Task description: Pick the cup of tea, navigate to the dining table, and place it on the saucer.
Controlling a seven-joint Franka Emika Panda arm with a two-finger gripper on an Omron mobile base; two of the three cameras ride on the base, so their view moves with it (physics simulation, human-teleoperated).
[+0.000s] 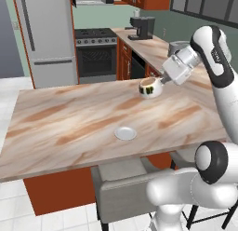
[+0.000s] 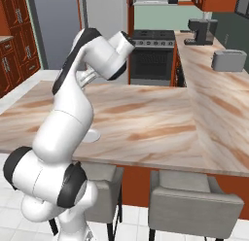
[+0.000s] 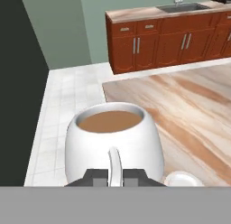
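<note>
My gripper (image 1: pixel 159 80) is shut on the small handle of the cup of tea (image 1: pixel 150 87), a round white cup with a dark mark and brown liquid. The cup hangs upright over the far right part of the dining table (image 1: pixel 69 123). The saucer (image 1: pixel 125 132) lies bare nearer the table's front edge, to the left of and apart from the cup. In the hand view the cup (image 3: pixel 113 139) sits close up, its handle between my fingertips (image 3: pixel 96 175), and the saucer (image 3: pixel 180 179) peeks out at lower right. In the right base view my arm hides the cup, and the saucer's edge (image 2: pixel 93 135) shows beside it.
Two grey chairs (image 1: pixel 122 183) (image 2: pixel 194 201) stand under the table's near edge. Beyond the table are a fridge (image 1: pixel 46 39), a stove (image 1: pixel 96 53), and a countertop with a coffee machine (image 1: pixel 143 26) and a toaster (image 2: pixel 228 60). Red-brown cabinets with a sink (image 3: pixel 171 33) line the far wall.
</note>
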